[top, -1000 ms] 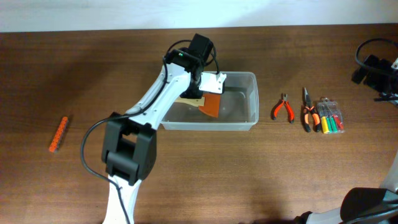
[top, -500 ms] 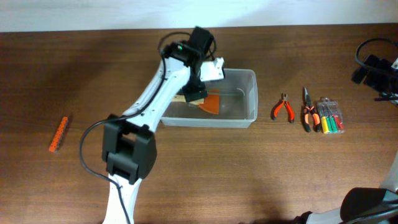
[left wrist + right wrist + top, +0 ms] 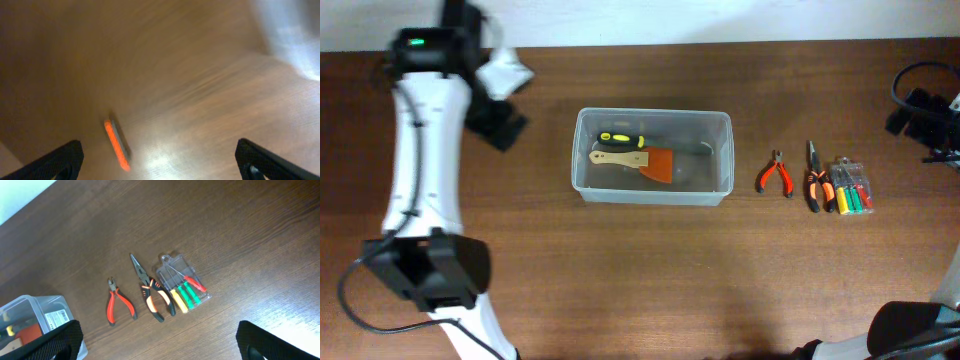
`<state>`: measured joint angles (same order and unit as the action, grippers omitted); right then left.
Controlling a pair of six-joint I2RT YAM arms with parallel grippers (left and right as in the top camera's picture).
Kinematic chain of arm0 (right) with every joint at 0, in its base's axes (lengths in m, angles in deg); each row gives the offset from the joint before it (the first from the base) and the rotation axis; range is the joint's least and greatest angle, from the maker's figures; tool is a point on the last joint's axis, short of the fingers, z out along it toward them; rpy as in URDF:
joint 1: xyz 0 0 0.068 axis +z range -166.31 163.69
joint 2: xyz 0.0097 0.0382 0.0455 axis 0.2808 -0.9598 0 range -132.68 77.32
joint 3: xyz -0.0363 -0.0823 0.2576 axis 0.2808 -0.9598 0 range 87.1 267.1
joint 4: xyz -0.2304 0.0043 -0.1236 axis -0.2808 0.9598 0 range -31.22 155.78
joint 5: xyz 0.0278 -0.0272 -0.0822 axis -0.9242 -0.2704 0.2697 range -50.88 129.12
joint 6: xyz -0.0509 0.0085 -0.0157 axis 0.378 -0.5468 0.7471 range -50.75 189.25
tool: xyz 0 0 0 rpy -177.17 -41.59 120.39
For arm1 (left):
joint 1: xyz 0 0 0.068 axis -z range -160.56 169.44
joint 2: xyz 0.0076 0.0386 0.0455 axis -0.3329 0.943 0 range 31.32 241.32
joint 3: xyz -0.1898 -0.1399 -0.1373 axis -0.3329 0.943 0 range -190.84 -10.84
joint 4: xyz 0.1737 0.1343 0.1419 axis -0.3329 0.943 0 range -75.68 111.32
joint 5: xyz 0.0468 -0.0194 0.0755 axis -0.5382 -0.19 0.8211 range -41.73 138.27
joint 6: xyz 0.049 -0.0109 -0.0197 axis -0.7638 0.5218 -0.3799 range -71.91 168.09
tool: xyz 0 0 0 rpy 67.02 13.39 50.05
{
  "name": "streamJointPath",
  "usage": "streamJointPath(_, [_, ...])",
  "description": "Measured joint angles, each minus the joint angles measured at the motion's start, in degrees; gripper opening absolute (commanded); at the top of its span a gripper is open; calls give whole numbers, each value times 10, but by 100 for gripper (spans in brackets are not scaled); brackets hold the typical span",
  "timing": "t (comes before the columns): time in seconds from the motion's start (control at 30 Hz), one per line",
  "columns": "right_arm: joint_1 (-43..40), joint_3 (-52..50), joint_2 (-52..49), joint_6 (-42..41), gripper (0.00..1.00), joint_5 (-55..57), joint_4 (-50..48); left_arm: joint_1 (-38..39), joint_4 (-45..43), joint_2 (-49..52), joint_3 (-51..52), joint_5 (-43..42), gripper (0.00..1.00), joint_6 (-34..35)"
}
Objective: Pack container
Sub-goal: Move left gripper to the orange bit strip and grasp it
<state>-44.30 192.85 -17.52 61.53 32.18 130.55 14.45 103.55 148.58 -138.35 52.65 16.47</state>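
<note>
Overhead: clear rectangular container (image 3: 655,195), seemingly lidless.

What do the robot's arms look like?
The left arm has long white tube-shaped links with chunky black joints, a small green light near its wrist and a thin black cable looping by its base. Both arms end in black fingertips.

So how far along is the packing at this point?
Done: a scraper and a yellow-handled tool lie in the container. In hand: nothing; the left gripper and right gripper are both open and empty. Left: the red pliers, long-nose pliers, screwdriver case and an orange strip lie out on the table.
</note>
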Motion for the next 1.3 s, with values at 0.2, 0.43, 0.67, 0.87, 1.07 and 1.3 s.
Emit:
streamJointPath(0.2, [0, 0, 0, 0, 98, 0, 0, -171, -46, 5, 89, -30, 99, 54])
streamJointPath(0.43, [0, 0, 0, 0, 98, 0, 0, -267, -187, 6, 232, -44, 96, 23])
streamJointPath(0.67, [0, 0, 0, 0, 99, 0, 0, -267, -311, 6, 339, -51, 96, -65])
streamJointPath(0.87, [0, 0, 0, 0, 98, 0, 0, -267, -385, 8, 396, -50, 94, -86])
streamJointPath(1.07, [0, 0, 0, 0, 98, 0, 0, -267, -392, 44, 408, -47, 90, -94])
streamJointPath(1.3, [0, 0, 0, 0, 98, 0, 0, -266, -391, 49, 408, -41, 80, -95])
